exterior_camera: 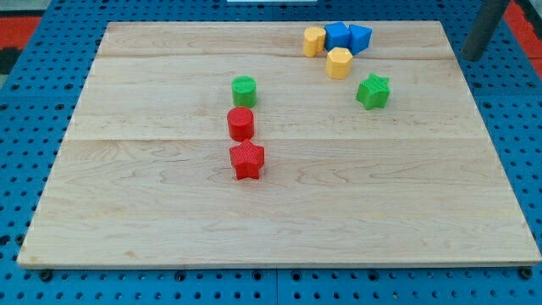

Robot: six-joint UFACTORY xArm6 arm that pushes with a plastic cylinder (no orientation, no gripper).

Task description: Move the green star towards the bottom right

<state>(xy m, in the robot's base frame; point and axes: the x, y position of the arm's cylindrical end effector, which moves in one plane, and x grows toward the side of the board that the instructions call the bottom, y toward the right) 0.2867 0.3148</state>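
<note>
Green star (pixel 373 91) sits just below-right of yellow block (pixel 339 63), near top-right of board (pixel 279 220). My tip (pixel 471 57) well right of star, past board edge; bare rod, no claw to open or close. Star likely light, rigid, slides easily; may spin on points. Push from upper-left flank.

no readable text, no labels, no brand marks, no numbers or signs on the blocks, the wooden surface (pixel 279 212), or the blue pegboard (pixel 21 102)

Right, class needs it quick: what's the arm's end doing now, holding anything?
My tip: no fingers, holds nothing, touches no block; it sits off the board's top-right corner, right of the small green star block.
</note>
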